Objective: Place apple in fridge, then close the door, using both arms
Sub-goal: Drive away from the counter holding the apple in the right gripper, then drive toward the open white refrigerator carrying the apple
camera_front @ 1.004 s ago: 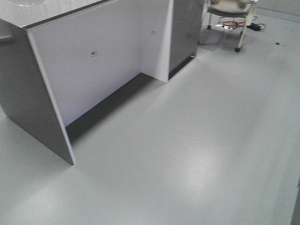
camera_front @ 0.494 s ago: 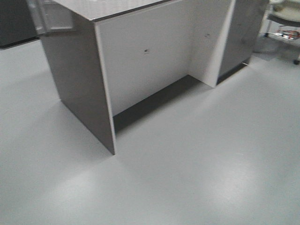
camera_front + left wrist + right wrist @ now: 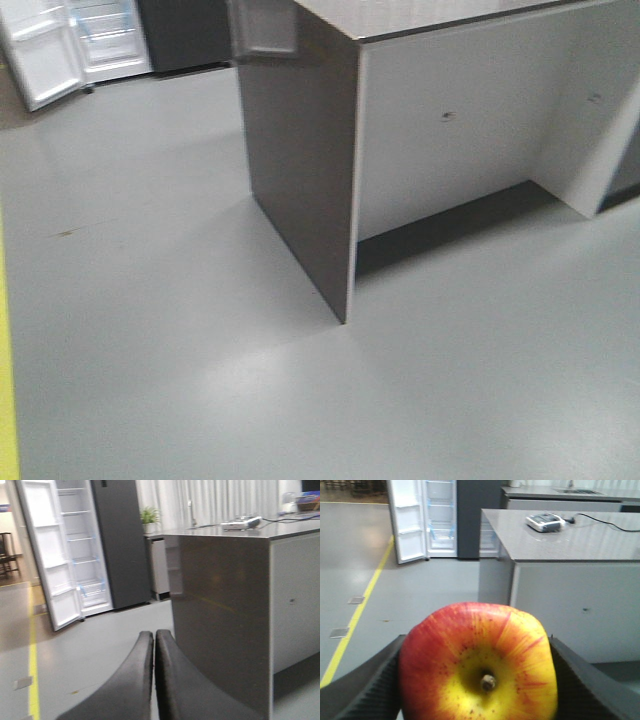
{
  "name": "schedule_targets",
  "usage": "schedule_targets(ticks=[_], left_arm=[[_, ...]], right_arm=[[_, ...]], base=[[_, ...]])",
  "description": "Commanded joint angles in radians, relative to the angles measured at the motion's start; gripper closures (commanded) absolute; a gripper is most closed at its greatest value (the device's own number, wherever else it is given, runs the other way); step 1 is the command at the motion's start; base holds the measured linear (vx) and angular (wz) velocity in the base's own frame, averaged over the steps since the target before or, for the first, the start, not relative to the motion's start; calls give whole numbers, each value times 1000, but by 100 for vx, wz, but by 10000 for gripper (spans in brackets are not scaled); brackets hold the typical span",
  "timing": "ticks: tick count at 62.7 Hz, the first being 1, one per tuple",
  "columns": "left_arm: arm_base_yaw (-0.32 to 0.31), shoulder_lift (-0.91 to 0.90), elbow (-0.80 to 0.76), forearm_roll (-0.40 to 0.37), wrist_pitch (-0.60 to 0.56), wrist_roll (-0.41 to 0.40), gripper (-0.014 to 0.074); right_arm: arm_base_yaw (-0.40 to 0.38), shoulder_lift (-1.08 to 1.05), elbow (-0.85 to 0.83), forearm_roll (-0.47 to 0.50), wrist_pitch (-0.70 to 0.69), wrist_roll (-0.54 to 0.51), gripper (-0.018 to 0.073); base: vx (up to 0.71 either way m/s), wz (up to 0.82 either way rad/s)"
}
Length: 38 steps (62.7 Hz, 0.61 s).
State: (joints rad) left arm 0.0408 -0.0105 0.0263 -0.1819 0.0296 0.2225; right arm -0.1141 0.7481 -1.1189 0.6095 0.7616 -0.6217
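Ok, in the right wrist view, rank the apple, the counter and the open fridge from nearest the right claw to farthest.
1. apple, held in the right claw.
2. counter, ahead on the right.
3. fridge, far back, left.

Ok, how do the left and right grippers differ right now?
The dark left gripper is shut and empty, fingers pressed together; the dark ribbed right gripper is shut on the round red-and-yellow apple, fingers held apart by it. Both look toward the tall dark grey fridge, standing open across the floor.
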Motion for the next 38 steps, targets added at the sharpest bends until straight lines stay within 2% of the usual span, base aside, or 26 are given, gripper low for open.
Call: schedule_targets(ticks=[1,17,38], left_arm=[[-2,-17,21,-3,-76,-2,603],[-2,-17,21,-3,-76,-2,603],[-2,-17,21,-3,-76,-2,603]], right_arm=[[-2,-3,-24,27,-75,-8,566],[-2,-1,-24,28,-74,-8,566],[-2,-1,-24,27,-74,-8,566]], base=[[0,47],[1,42],[4,23]])
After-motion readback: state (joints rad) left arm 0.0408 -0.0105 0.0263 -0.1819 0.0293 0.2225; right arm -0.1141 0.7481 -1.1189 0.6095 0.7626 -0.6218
